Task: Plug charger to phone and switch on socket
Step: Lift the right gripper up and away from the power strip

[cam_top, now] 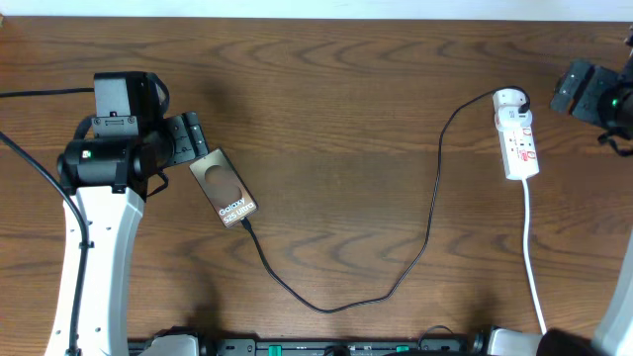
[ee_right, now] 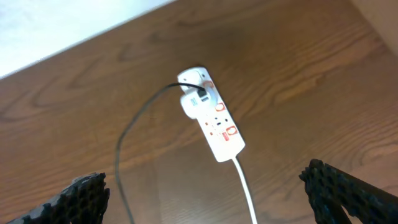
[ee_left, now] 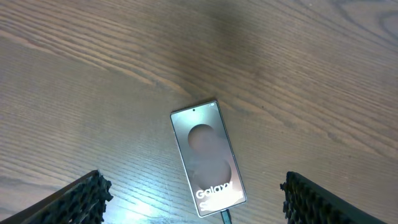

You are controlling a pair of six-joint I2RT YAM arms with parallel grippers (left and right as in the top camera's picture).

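— While the left gripper (ee_left: 194, 199) hung with its jaws spread wide and nothing in them, where did the phone (ee_left: 208, 158) lie?
— Flat on the worktop (ee_left: 298, 74), beneath the gripper and between its two fingers (ee_left: 81, 199), touching neither. Its lettered end was nearer the gripper and its camera end farther ahead.
— And the charger (cam_top: 432, 198)?
— Its plug tip (ee_left: 225, 216) met the phone's near edge, just under the gripper. Whether it sat fully in the port, I could not tell. The black cable looped away across the worktop to the socket (ee_right: 211, 118).
— How did the right gripper (ee_right: 208, 196) stand?
— Released as well, fingers far apart, holding nothing. The socket lay ahead of it at a slant, roughly midway between its fingers and well apart from them.
— Was anything in the socket?
— A white adapter (ee_right: 193, 104) sat near its far end, with the black cable leaving it leftward. The red switch marks (ee_right: 229, 132) showed on the nearer half. The white cord (ee_right: 245, 186) ran from the near end back toward the gripper, passing between its fingers.
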